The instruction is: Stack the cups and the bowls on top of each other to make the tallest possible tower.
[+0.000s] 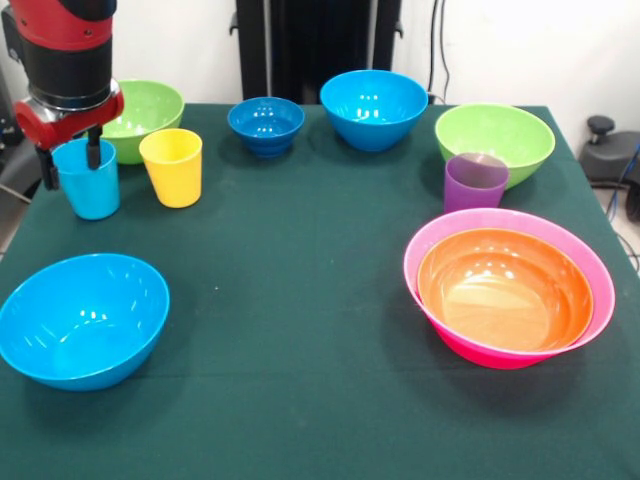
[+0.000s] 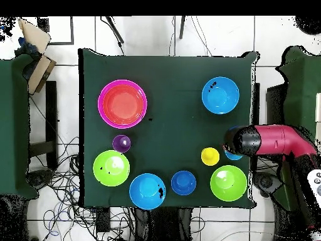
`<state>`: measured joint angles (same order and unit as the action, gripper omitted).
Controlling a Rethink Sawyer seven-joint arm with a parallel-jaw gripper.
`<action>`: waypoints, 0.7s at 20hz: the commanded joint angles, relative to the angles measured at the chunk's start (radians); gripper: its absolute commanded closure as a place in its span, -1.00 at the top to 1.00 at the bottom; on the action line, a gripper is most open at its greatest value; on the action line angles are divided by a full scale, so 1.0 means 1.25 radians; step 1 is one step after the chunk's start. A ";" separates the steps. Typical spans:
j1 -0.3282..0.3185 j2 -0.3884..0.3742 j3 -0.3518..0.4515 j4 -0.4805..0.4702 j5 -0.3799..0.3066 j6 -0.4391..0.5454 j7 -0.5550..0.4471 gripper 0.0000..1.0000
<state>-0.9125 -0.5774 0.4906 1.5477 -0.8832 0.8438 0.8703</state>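
Green table cloth. Pink bowl holds the orange bowl nested inside: the tower so far. Bright blue bowls: one at the near left, one at the far edge. Two lime bowls. Small dark-blue footed bowl. Purple cup beside the pink bowl. Yellow cup stands free. Gripper straddles the light blue cup's rim (one finger inside, one outside).

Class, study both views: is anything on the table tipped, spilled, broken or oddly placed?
Nothing stands out. Every bowl and cup sits upright and unspilled. The orange bowl rests neatly inside the pink bowl, and the claw straddles the rim of the upright light blue cup.
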 commanded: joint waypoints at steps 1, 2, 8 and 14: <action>0.040 0.008 -0.022 0.036 -0.053 -0.016 -0.046 1.00; 0.038 0.006 -0.022 0.035 -0.051 -0.014 -0.049 1.00; 0.030 0.018 -0.022 0.035 -0.059 -0.024 -0.057 1.00; 0.037 0.036 -0.035 0.024 -0.076 -0.018 -0.061 1.00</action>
<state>-0.9125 -0.5735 0.4847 1.5476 -0.8830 0.8436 0.8703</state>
